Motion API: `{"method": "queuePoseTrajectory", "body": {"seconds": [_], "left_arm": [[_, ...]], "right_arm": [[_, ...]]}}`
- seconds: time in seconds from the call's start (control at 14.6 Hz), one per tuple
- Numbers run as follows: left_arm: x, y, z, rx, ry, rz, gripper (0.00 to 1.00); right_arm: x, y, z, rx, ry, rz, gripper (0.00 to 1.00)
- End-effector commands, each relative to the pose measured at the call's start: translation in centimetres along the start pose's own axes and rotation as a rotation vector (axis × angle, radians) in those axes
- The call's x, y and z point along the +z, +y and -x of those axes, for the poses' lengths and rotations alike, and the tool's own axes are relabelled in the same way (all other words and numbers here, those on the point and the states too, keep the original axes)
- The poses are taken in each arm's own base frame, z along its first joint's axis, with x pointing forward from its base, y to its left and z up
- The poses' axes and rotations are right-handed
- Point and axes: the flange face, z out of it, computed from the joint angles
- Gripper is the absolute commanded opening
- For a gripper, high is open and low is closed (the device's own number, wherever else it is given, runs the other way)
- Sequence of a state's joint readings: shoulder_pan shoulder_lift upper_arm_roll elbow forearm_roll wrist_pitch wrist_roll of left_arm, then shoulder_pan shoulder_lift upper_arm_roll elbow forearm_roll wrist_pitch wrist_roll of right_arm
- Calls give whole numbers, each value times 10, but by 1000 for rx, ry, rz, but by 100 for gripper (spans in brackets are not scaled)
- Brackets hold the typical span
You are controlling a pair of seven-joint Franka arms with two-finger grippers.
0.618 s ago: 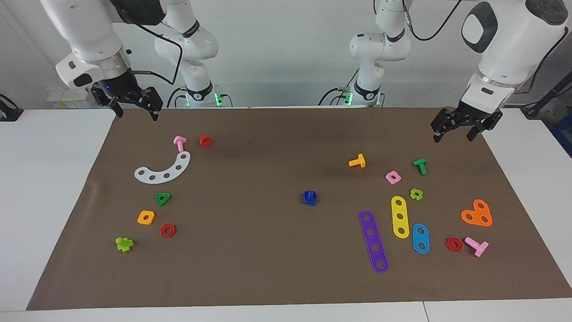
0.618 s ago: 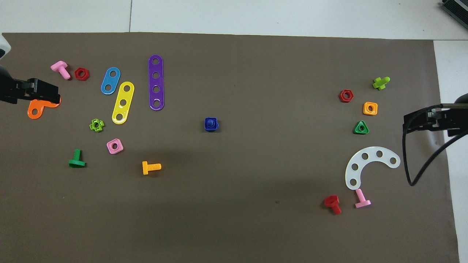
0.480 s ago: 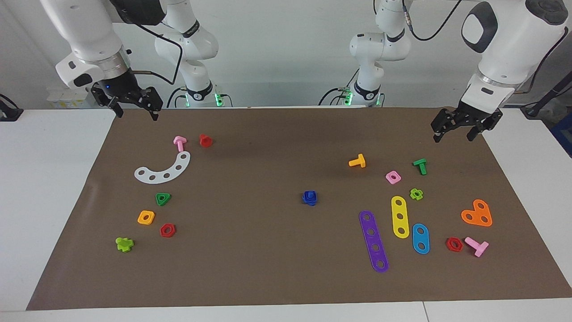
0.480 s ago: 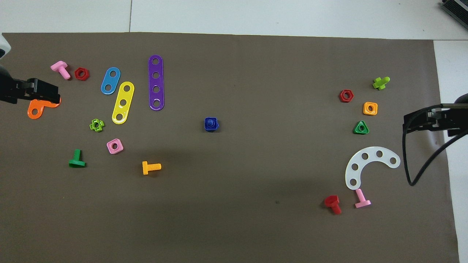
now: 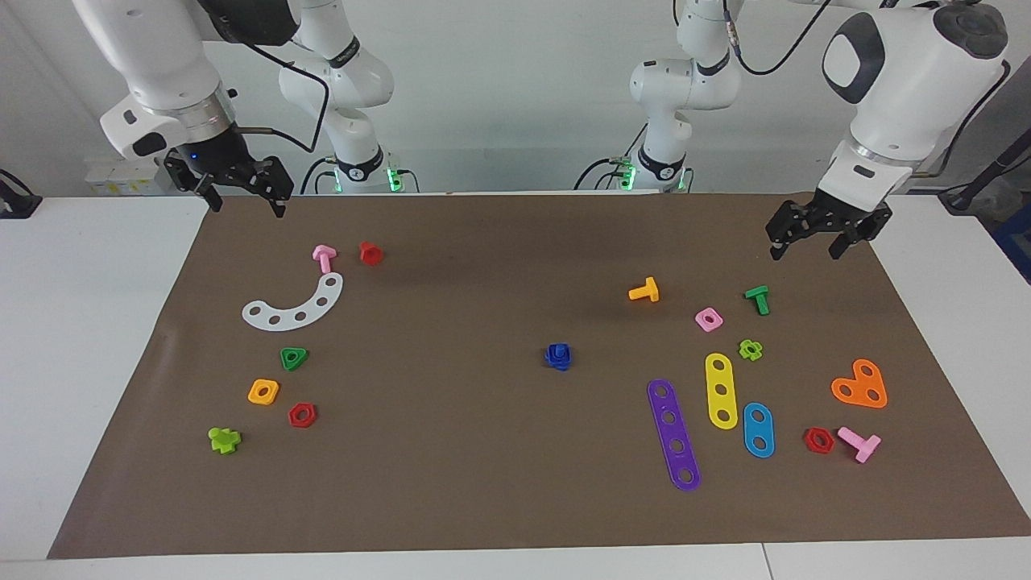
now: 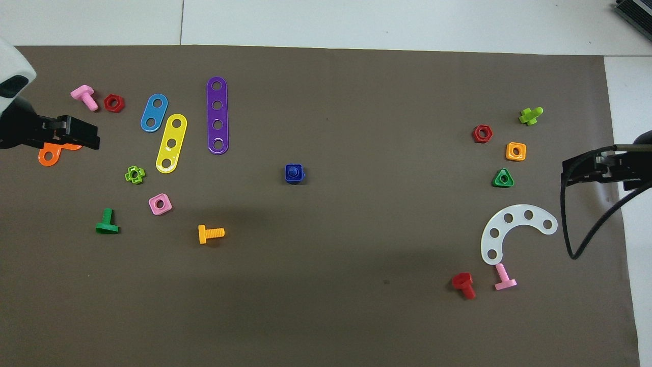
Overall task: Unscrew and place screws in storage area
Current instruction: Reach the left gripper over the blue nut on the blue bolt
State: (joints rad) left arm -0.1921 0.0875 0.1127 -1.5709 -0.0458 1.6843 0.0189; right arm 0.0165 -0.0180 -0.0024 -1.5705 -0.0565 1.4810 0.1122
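Observation:
The blue bolt screwed into its blue nut (image 5: 557, 355) lies in the middle of the brown mat (image 5: 451, 451); it also shows in the overhead view (image 6: 294, 173). My left gripper (image 5: 805, 251) is open and empty, raised over the mat at the left arm's end, well away from the blue bolt. In the overhead view the left gripper (image 6: 91, 138) covers part of an orange heart plate (image 6: 48, 155). My right gripper (image 5: 248, 208) is open and empty, raised over the mat's edge at the right arm's end; it also shows in the overhead view (image 6: 566, 176).
At the left arm's end lie an orange bolt (image 5: 644, 291), a green bolt (image 5: 757, 299), a pink nut (image 5: 708, 320) and purple (image 5: 673, 435), yellow and blue strips. At the right arm's end lie a white arc plate (image 5: 294, 308), a green triangular nut (image 5: 293, 358) and red and pink bolts.
My left gripper has moved a little toward the middle of the table. The right arm and all the pieces have not moved.

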Motion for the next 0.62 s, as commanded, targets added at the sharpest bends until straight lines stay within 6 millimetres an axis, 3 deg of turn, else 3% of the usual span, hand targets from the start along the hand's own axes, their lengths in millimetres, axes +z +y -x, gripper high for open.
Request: {"method": "queuePoseTrajectory", "body": {"seconds": [0.0, 0.27, 0.55], "left_arm": [[32, 54, -5, -29, 4, 31, 95], [91, 150, -29, -109, 78, 84, 95], [156, 210, -39, -126, 100, 81, 93]], "right_arm": [[-1, 1, 5, -2, 14, -23, 100], [-1, 1, 5, 0, 14, -23, 100], [-1, 1, 5, 0, 14, -23, 100]]}}
